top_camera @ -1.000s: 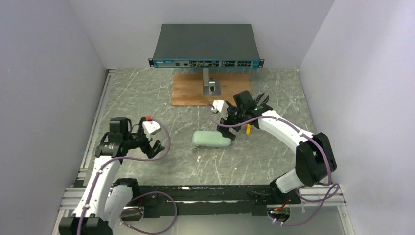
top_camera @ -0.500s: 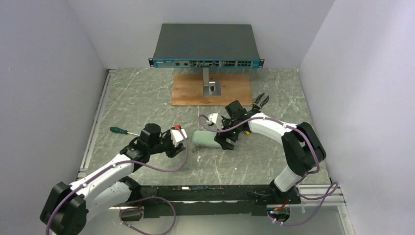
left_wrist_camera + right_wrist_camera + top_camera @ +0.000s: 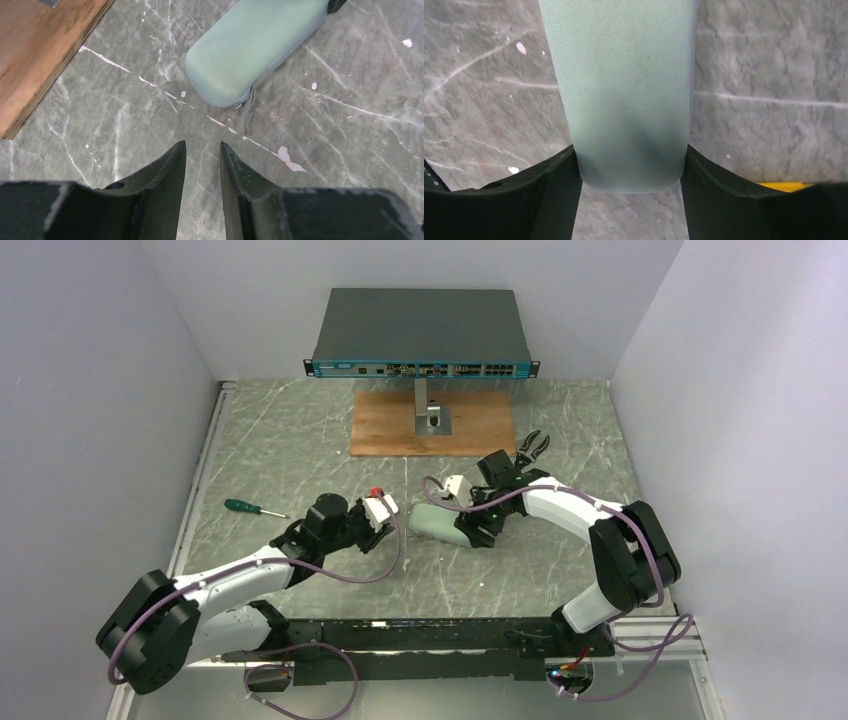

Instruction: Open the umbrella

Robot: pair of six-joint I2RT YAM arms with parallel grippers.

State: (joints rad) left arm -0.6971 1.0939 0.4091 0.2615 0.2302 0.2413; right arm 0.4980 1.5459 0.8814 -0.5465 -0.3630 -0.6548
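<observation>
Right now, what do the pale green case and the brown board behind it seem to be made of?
Pale green case: probably woven fabric, matte; a fine weave shows in the right wrist view, with a grey seam along one edge. Brown board: probably wood, low sheen; streaky grain shows.

Saw end effector [image 3: 202, 147] with narrow gap between fingers, above grey marbled surface [image 3: 350, 150]; pale green case [image 3: 250, 47] just ahead, wooden board [image 3: 35, 55] far left.
</observation>
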